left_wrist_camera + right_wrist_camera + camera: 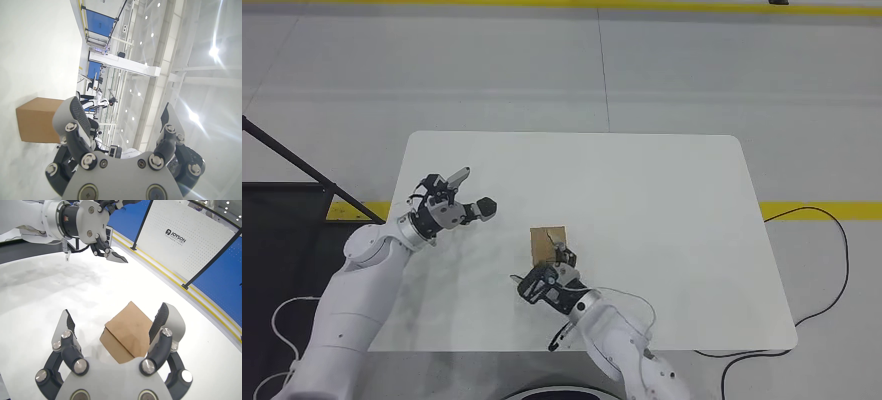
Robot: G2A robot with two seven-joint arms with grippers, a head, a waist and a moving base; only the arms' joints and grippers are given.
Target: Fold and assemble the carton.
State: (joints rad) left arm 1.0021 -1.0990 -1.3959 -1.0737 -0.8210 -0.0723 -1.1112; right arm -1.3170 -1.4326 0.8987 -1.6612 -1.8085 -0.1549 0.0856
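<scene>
A small brown carton [546, 241] stands on the white table [672, 200], near its front middle. It looks closed, and a flap seam runs along one side [117, 341]. My right gripper [548, 271] is open just in front of the carton. In the right wrist view the carton [128, 330] lies between the spread fingers, close to one pad [157, 323]. My left gripper [473, 193] is open and holds nothing, off to the carton's left and above the table. In its own view the carton [36, 121] is beyond one finger [80, 113].
The left gripper's fingertip [118, 258] points past the carton and slightly upward. The table's right half and back are bare. A black stand leg [292, 160] and a dark mat lie off the left edge. A cable [832, 270] trails on the floor at right.
</scene>
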